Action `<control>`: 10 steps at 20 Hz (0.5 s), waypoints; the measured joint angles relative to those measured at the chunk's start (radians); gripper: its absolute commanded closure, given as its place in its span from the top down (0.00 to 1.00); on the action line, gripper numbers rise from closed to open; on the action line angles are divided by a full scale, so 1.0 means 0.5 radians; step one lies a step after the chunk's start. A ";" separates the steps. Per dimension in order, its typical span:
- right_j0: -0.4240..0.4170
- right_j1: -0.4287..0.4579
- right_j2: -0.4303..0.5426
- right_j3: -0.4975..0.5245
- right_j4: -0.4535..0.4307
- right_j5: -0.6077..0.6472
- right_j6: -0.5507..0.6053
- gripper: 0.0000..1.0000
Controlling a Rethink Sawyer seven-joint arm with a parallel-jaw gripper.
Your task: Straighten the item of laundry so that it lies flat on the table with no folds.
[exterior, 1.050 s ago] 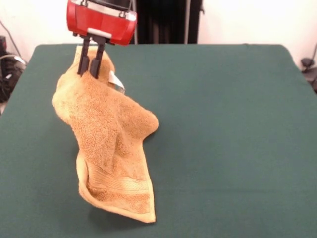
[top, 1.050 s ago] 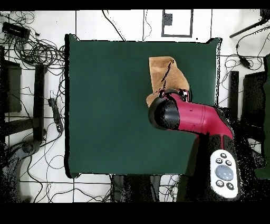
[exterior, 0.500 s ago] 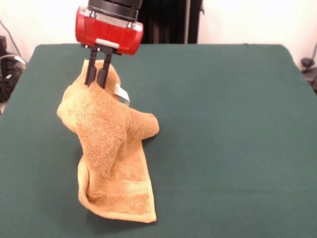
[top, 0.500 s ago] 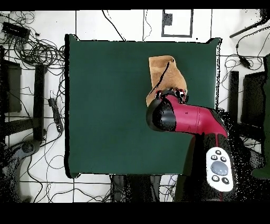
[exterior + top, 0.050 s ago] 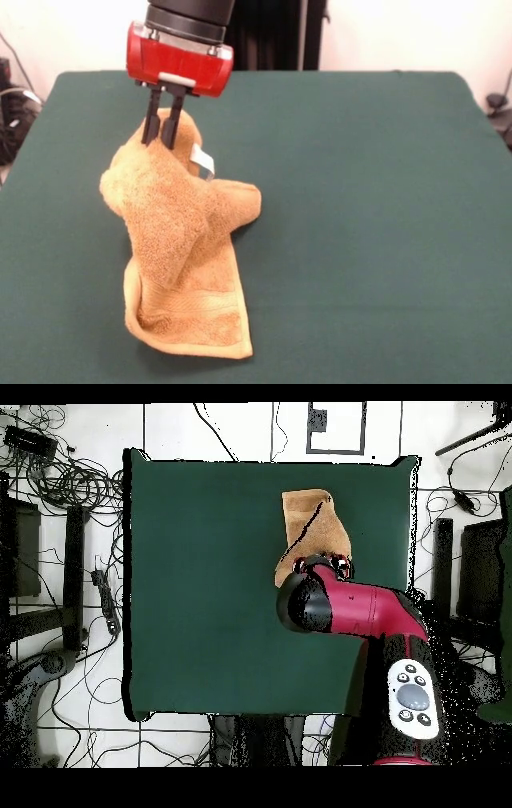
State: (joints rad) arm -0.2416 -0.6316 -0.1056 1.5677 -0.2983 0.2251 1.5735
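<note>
Your towel (image 5: pixel 180 248) is a golden-orange terry piece hanging bunched from its top, where the gripper (image 5: pixel 162 132) has it pinched: the two dark fingers are closed together on the uppermost fold. From that high point the cloth drapes down in thick rolls, bulges out to both sides around its middle, and ends in a flatter lower section that lies on the table (image 5: pixel 376 224) close to the front view's bottom edge. On that lower section you can see a woven border band running across, and the bottom edge curls up slightly at its left corner. A small white tag loop (image 5: pixel 205 162) sticks out just beside the fingers, on their right in the front view. The towel sits on the left half of the green table in the front view, with wide bare cloth to its right. In the overhead view you see only part of the towel (image 5: pixel 312 529), near the table's (image 5: pixel 200 584) upper right region, with the red and black arm (image 5: pixel 365 612) covering its lower end. Cables and equipment lie on the floor around the table.
</note>
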 measured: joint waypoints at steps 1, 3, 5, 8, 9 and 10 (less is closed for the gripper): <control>0.000 0.000 0.000 0.000 -0.005 0.000 0.000 0.00; 0.002 -0.001 -0.004 0.000 -0.018 0.000 0.000 0.00; 0.007 -0.001 -0.014 0.000 -0.040 0.000 0.000 0.00; 0.011 -0.002 -0.025 0.000 -0.078 0.000 0.000 0.00; 0.011 -0.003 -0.026 0.000 -0.084 0.001 0.000 0.00; 0.011 -0.005 -0.026 0.000 -0.090 0.004 0.000 0.00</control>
State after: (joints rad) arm -0.2362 -0.6340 -0.1188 1.5677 -0.3431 0.2272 1.5735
